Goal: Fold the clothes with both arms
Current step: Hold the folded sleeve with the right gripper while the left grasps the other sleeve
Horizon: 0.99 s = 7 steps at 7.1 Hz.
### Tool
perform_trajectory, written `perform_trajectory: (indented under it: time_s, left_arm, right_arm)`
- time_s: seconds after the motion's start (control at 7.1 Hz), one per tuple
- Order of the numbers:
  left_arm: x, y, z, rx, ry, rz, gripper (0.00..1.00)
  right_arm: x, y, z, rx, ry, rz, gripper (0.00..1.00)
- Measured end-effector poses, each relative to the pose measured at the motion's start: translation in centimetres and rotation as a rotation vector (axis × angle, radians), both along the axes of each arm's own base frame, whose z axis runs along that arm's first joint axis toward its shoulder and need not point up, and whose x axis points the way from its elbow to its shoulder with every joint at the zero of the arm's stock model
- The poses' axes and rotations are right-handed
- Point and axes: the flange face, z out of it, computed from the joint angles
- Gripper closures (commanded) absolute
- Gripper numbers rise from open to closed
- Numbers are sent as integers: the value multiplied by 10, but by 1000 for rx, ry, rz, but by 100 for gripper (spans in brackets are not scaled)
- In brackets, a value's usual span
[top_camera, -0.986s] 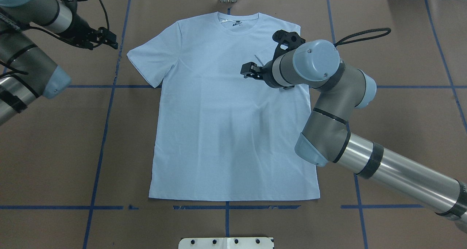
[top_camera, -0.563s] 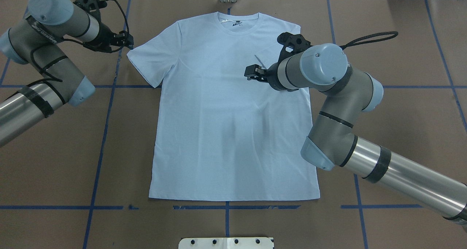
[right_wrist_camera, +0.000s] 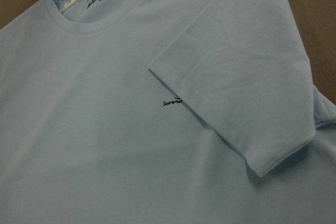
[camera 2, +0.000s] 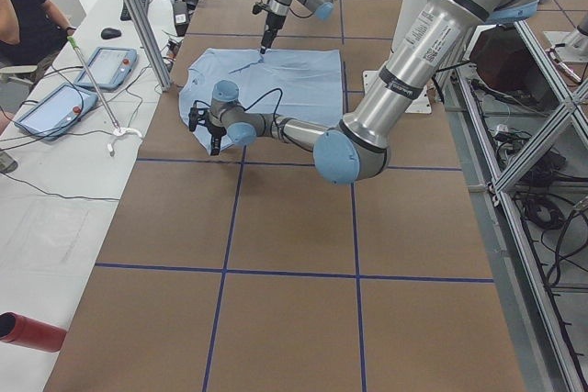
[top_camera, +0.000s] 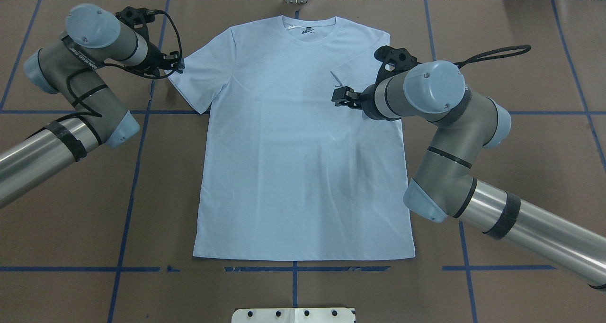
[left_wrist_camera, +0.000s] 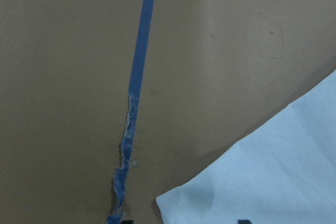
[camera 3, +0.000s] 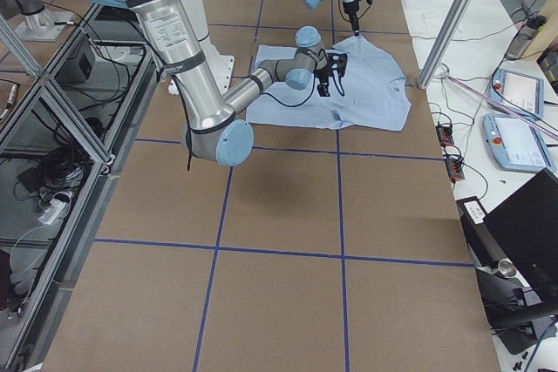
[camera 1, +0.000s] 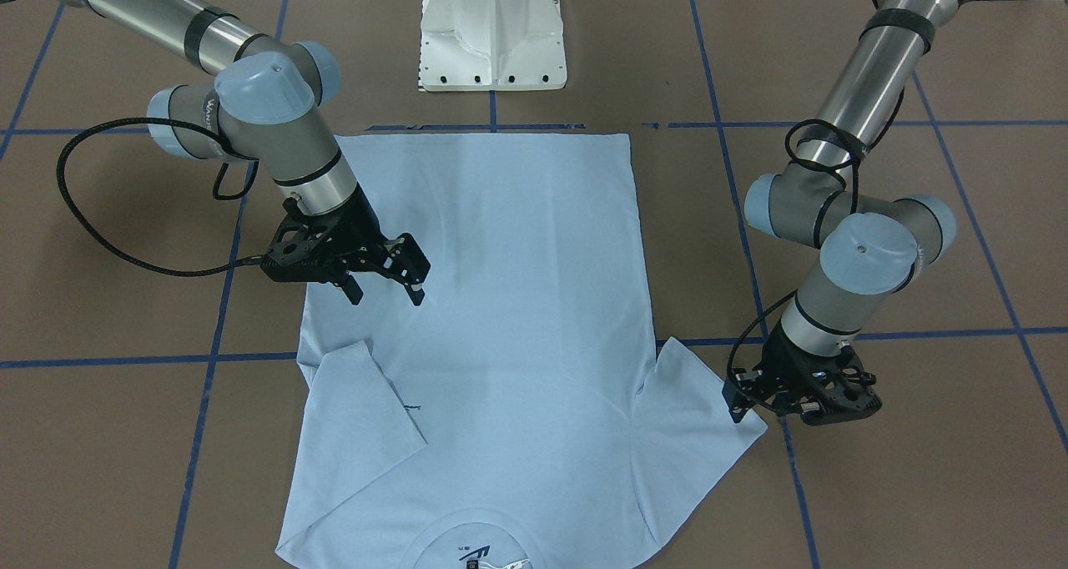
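Though the light blue short-sleeved cotton T-shirt [top_camera: 293, 171] lies flat and face-up on the brown paper-covered bench [top_camera: 71, 219], I judge the folding barely begun. The hem and body, on the robot's side of both claws, lie unfolded. The black right claw [camera 1: 385, 292] hangs over the chest with jaws apart, holding nothing. Just beyond it the right sleeve [right_wrist_camera: 236, 93] lies folded inward. The black left claw [top_camera: 178, 66] sits at the tip of the spread left sleeve [top_camera: 199, 81], which is not yet folded.

The left wrist view shows dark fingertips apart, with the sleeve corner between them and ungripped. The right wrist view shows the folded sleeve half covering the small chest print [right_wrist_camera: 172, 102], a mere mark from overhead.
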Motion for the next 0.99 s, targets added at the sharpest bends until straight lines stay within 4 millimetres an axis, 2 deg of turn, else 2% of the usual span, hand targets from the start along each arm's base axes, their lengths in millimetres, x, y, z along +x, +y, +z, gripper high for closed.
perform_trajectory:
  time_s: [0.42, 0.56, 0.85, 0.99]
  left_arm:
    - [4, -4, 6, 3, -24, -15, 51]
    - [4, -5, 9, 2, -32, -20, 59]
    - [5, -6, 13, -2, -39, -22, 100]
    - [6, -7, 11, -3, -38, -23, 100]
  right_arm:
    - [-1, 1, 8, -4, 11, -3, 0]
    - [-2, 2, 8, -5, 11, -4, 0]
    - [-3, 1, 11, -8, 16, -4, 0]
    - [-3, 1, 11, -8, 17, -2, 0]
